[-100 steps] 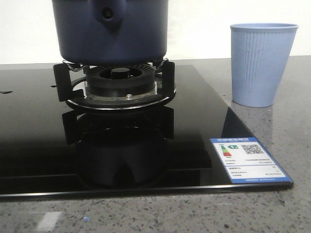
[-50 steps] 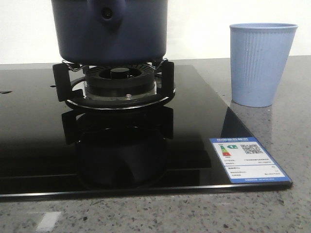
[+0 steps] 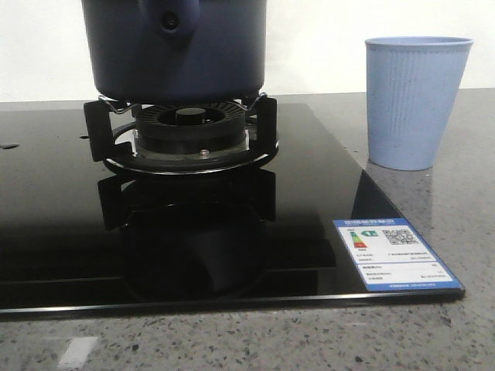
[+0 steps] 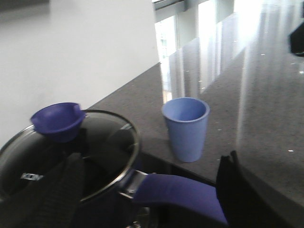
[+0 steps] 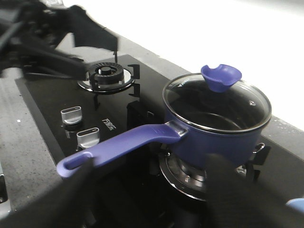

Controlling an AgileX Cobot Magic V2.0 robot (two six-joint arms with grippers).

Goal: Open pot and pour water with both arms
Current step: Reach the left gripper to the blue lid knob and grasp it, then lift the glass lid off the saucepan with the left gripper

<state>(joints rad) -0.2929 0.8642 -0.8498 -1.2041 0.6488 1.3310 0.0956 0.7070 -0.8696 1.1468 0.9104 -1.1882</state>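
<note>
Black glass fills most of the front view: the glossy black glass cooktop [image 3: 62, 232] spreads across the frame's lower left and centre, lying on the speckled grey stone counter [image 3: 464, 232]. Up top, left of centre, sits the large round dark navy-blue pot [image 3: 174, 50], perched on the black metal burner grate [image 3: 182, 135], its handle stub with the round hole facing the camera. In the right wrist view the pot [image 5: 216, 133] sits right of centre with its glass lid [image 5: 216, 102] in place, a blue cupped knob [image 5: 221, 77] on top and the long blue handle [image 5: 123, 145] running toward the lower left. A second burner [image 5: 107, 73] shows at upper left, two silver knobs [image 5: 76, 116] below it.

Over at the right of the front view stands the pale blue ribbed cup [image 3: 416, 100], upright on the counter, well apart from the pot. A blue and white energy label [image 3: 394, 253] is stuck at the cooktop's lower right corner.

Left gripper [image 4: 152, 190]: dark fingers [image 4: 61, 190] spread wide at the bottom of its view, straddling the pot handle, nothing clamped. Right gripper [image 5: 156, 199]: blurred fingers [image 5: 237, 190] apart at the bottom edge, holding nothing.
</note>
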